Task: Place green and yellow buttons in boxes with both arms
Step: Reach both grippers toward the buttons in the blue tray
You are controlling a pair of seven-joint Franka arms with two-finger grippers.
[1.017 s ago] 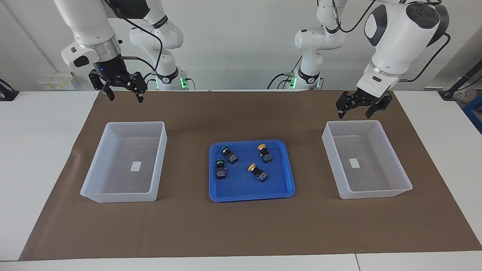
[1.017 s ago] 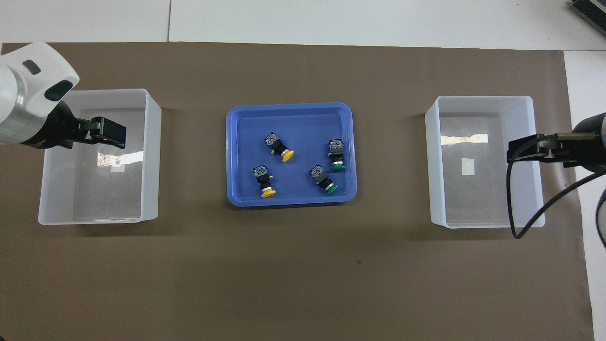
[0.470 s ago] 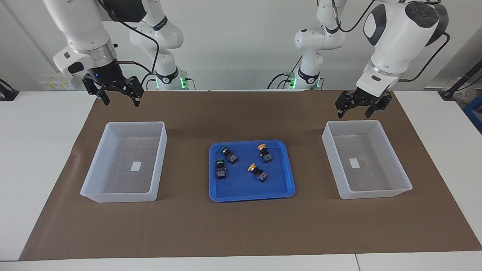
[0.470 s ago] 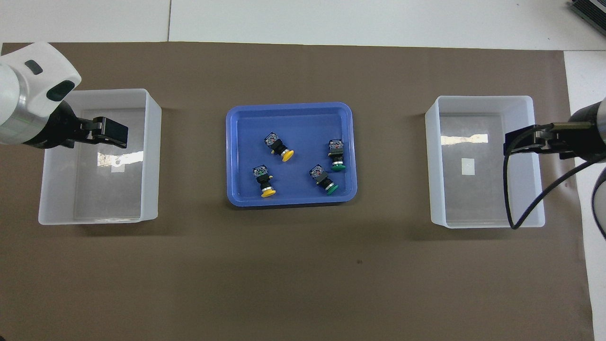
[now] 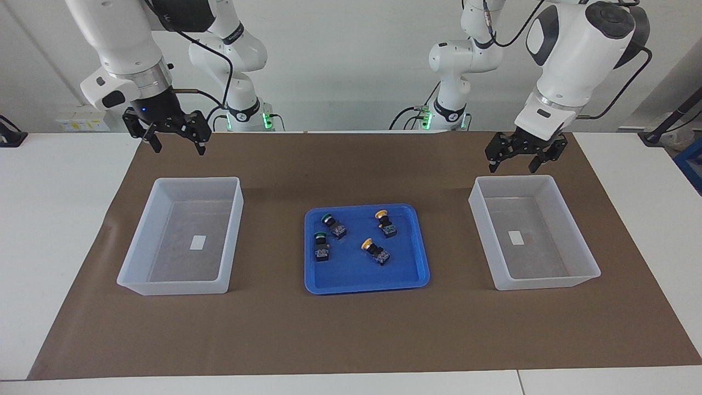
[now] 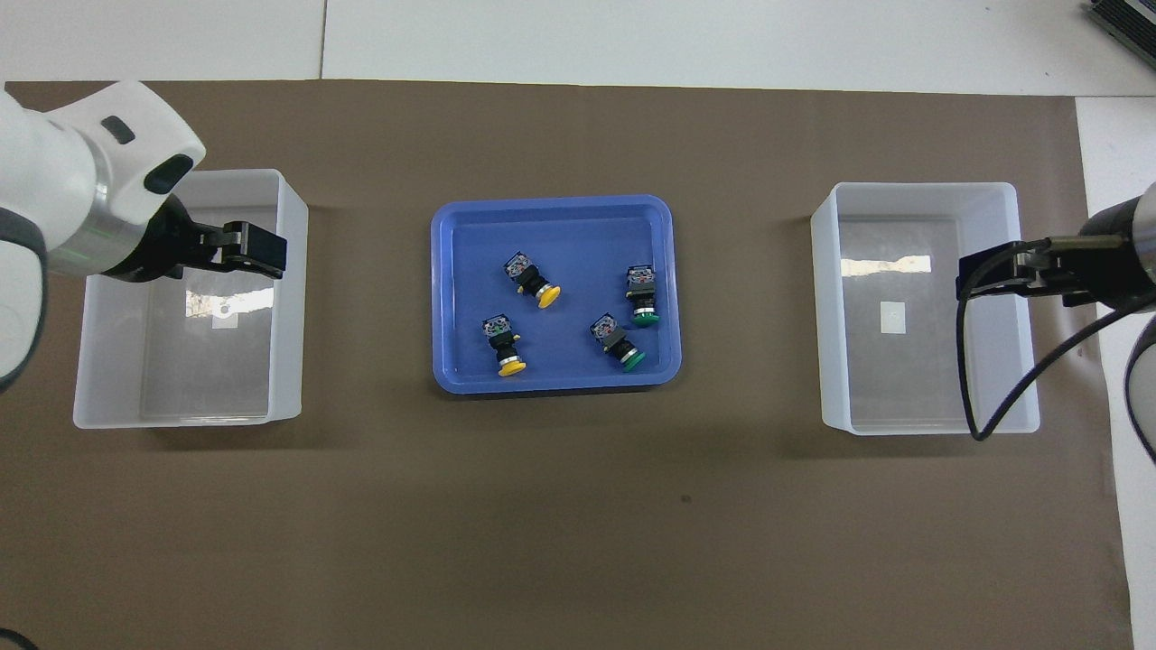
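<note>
We hadn't picked anything yet: all four buttons (image 5: 354, 236) sat in the blue tray (image 5: 408, 280) at frame center, both boxes (image 5: 181, 236) empty. Left gripper (image 5: 519, 158) upper right, right gripper (image 5: 174, 137) upper left, jaws spread. Next we'd reach into the tray.

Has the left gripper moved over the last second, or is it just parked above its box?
Yes. In the overhead view the left gripper has slid toward the blue tray, its tip now over the box wall nearest the tray.

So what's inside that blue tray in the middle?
Four push-buttons lie loose in the blue tray: two green buttons and two yellow buttons. Nothing covers them.
</note>
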